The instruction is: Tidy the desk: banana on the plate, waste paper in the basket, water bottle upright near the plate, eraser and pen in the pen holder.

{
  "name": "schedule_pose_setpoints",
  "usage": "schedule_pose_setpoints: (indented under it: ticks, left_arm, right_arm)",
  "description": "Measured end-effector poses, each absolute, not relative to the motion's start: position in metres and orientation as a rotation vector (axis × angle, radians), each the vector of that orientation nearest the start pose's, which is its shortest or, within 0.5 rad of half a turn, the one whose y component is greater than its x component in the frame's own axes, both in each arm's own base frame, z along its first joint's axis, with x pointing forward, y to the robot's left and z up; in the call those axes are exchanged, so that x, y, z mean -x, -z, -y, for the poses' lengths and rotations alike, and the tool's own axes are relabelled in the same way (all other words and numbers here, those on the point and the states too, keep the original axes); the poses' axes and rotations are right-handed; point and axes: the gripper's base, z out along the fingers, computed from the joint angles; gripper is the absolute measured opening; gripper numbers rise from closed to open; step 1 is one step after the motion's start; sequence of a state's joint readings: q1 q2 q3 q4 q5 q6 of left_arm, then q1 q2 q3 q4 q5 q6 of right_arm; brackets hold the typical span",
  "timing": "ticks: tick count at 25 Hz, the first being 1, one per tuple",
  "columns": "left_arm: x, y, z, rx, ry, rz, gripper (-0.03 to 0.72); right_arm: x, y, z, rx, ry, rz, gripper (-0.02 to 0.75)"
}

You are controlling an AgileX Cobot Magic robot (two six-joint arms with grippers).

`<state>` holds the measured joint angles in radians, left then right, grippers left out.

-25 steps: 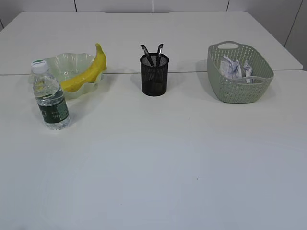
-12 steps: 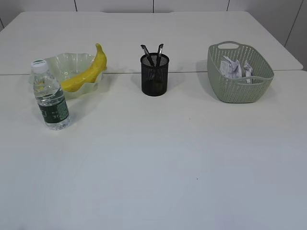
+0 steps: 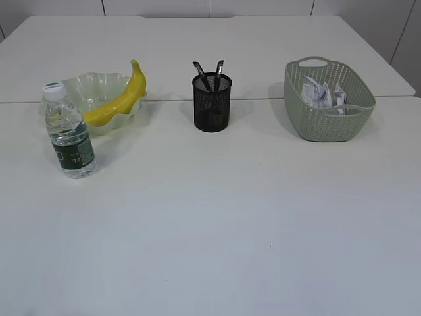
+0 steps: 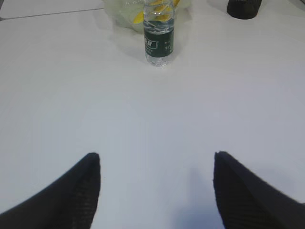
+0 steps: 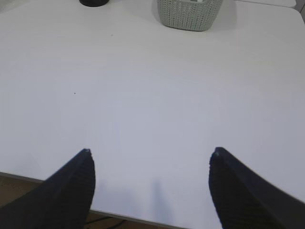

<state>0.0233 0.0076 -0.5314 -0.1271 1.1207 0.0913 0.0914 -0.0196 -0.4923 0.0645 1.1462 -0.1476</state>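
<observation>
The banana (image 3: 120, 97) lies in the pale green plate (image 3: 82, 89) at the back left. In front of the plate a water bottle (image 3: 69, 133) stands upright; it also shows in the left wrist view (image 4: 159, 33). Two pens (image 3: 210, 74) stick out of the black mesh pen holder (image 3: 212, 105). The eraser is hidden. Crumpled waste paper (image 3: 321, 92) rests in the green basket (image 3: 329, 125). My left gripper (image 4: 156, 157) hangs open over bare table, well short of the bottle. Over the table's near edge my right gripper (image 5: 150, 153) is open too, holding nothing.
The white table (image 3: 230, 210) runs wide between the objects and the near edge. In the right wrist view the basket (image 5: 189, 13) sits far ahead, and the table's front edge (image 5: 119, 215) lies just under the fingers. Neither arm shows in the exterior view.
</observation>
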Motion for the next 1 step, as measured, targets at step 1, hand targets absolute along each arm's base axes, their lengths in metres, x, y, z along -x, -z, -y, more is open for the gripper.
schedule_pose_setpoints:
  ticks: [1]
  left_arm:
    - [0.0101,-0.2817,0.0106,-0.083,0.083,-2.073,0.527]
  right_arm:
    - [0.0113,-0.2684,-0.0043,0.259,-0.045,-2.1,0.556]
